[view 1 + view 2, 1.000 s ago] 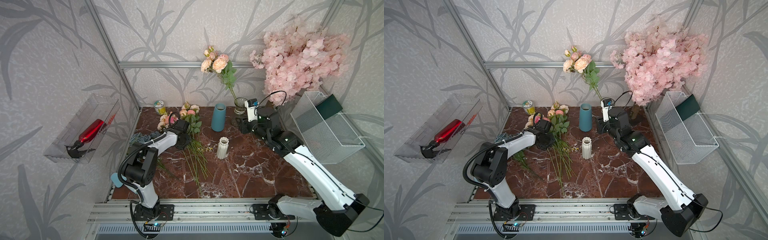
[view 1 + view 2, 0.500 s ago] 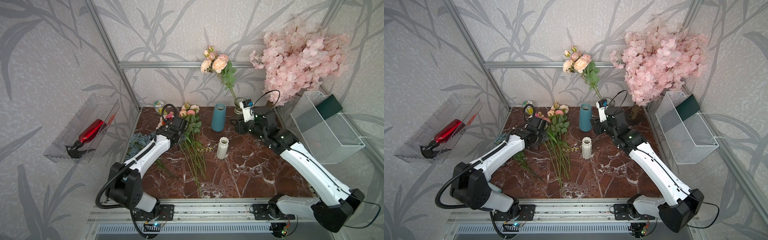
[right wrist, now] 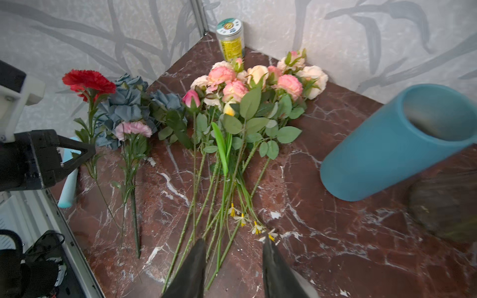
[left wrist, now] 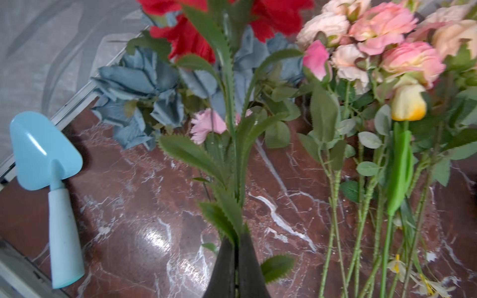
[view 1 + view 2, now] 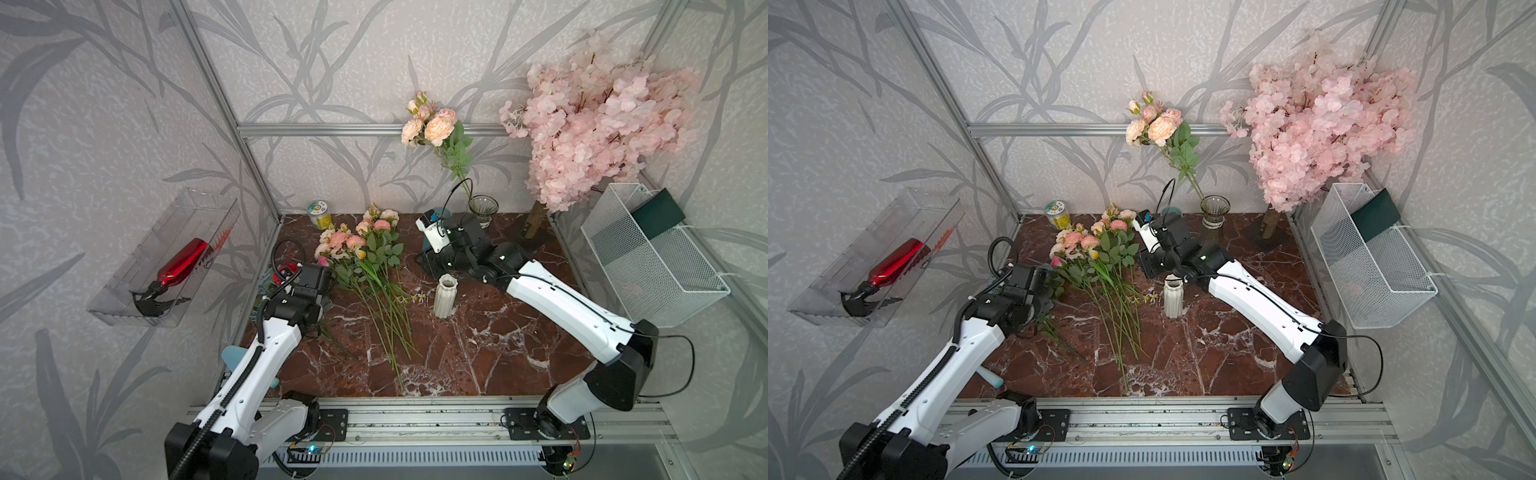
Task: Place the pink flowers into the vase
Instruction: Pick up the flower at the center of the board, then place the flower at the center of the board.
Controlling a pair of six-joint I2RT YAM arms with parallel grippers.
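The pink flowers (image 5: 365, 253) lie as one loose bundle on the counter (image 5: 478, 353). Their heads are near the back wall and their long stems point to the front. I count at least four stems, but they cross each other, so the exact number I cannot tell. One more pink spray (image 5: 432, 129) stands in the glass vase (image 5: 483, 206) at the back.

There are three vases: this glass one, one teal vase (image 3: 387, 147), and one white ribbed vase (image 5: 445, 296) that stands near the stems, on the right arm's side.

Inside the bundle I see one yellow bud (image 3: 228, 108) and one magenta bud (image 3: 191, 98). On the left arm's side of the bundle lie one small pink carnation (image 3: 133, 129), the blue hydrangeas (image 3: 126, 103) and one red carnation (image 3: 89, 81).

The left gripper (image 4: 236, 238) has its jaws clenched on the stem of the red carnation. The right gripper (image 3: 233, 238) is near the teal vase; its jaws stand apart and grasp nothing.

One blue trowel (image 4: 44, 160) lies at the left edge of the counter. One jar (image 5: 319, 212) stands in the back corner.
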